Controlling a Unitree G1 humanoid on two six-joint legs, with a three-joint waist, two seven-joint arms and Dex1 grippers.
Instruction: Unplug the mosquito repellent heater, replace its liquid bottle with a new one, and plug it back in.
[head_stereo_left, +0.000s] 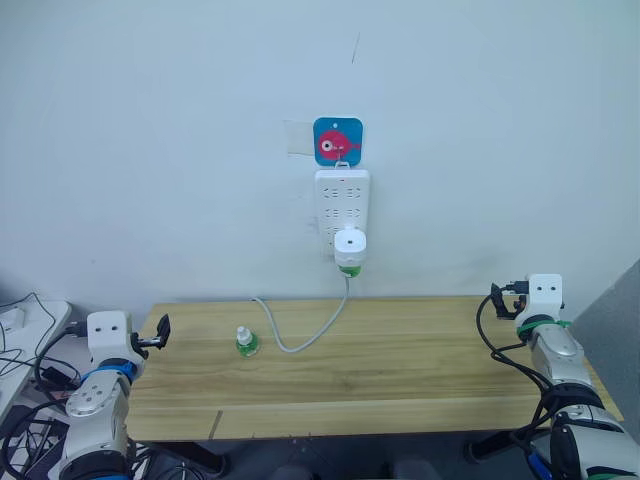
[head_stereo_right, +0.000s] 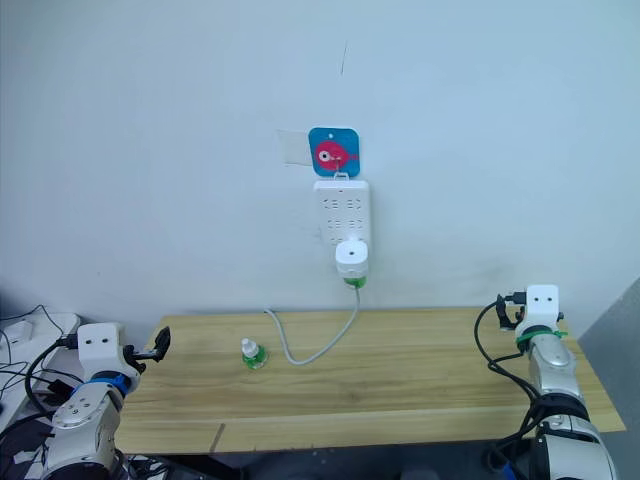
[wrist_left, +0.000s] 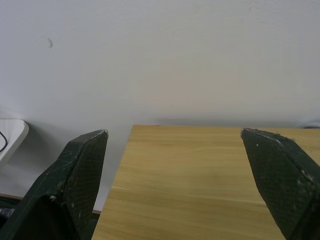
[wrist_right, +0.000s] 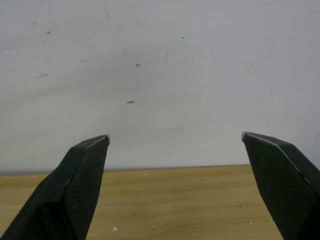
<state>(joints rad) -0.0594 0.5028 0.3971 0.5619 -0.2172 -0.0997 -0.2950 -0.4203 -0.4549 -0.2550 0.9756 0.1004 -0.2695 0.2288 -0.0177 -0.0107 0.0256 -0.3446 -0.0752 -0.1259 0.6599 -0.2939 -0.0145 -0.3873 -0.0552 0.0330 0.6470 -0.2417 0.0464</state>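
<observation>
The white mosquito repellent heater (head_stereo_left: 350, 246) is plugged into the bottom of a white power strip (head_stereo_left: 342, 205) on the wall, with a green bottle (head_stereo_left: 348, 270) showing under it. The new bottle (head_stereo_left: 246, 342) of green liquid stands upright on the wooden table (head_stereo_left: 400, 370), left of centre. My left gripper (head_stereo_left: 160, 331) hovers at the table's left end, open, with wide-spread fingertips (wrist_left: 82, 170) and nothing between them. My right gripper (head_stereo_left: 497, 299) is at the table's right end, also open and empty, its fingertips (wrist_right: 85, 165) facing the wall.
The strip's white cable (head_stereo_left: 300, 335) hangs down and loops over the table beside the new bottle. A blue card with a pink fish (head_stereo_left: 338, 141) hangs above the strip. A white side table with cables (head_stereo_left: 20, 325) stands at the far left.
</observation>
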